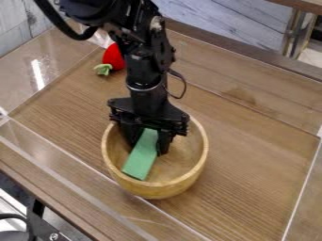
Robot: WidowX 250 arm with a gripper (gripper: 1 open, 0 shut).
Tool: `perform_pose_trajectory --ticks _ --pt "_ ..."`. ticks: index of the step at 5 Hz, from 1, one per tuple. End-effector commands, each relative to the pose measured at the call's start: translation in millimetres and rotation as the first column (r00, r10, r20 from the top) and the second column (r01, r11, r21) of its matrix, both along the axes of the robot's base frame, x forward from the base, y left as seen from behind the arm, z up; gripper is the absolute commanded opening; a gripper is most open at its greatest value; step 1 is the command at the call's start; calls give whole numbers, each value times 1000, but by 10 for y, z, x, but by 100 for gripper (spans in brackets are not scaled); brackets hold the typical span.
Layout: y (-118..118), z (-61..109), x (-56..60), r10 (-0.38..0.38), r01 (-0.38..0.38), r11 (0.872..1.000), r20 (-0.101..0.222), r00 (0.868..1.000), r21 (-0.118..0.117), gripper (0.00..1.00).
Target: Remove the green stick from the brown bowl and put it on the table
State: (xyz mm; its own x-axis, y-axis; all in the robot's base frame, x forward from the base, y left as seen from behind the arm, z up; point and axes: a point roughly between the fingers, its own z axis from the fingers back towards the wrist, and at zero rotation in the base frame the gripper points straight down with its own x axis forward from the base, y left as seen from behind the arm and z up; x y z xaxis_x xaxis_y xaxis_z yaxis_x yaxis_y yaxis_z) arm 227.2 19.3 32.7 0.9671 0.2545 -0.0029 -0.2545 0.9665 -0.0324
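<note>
Green stick [139,160] lies tilted inside the brown bowl [168,179], the hand [151,134] clamped on its upper end.

your arm [141,47]: blk all over, matte w/ some shinier bits
your arm's build: chunky segs, narrower mid link, wide blk housing at the low end
your cable, upper L of pic [53,21]: blk, thick, curved
your cable by the mid link [184,87]: blk, thin, looped
markings: too small to tell
</note>
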Motion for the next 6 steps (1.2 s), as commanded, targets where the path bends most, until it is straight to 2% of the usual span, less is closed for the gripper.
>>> perform_pose_trajectory --ticks 1,3,5,6 --pt "-45 110 71 -19 18 1000 39 999 8 0" --pt "-46 1 46 -72 72 997 37 997 7 0" --pt "-55 -115 239 -22 21 1000 35 999 7 0" --pt "-13 -169 245 14 -14 1000 35 999 8 0"
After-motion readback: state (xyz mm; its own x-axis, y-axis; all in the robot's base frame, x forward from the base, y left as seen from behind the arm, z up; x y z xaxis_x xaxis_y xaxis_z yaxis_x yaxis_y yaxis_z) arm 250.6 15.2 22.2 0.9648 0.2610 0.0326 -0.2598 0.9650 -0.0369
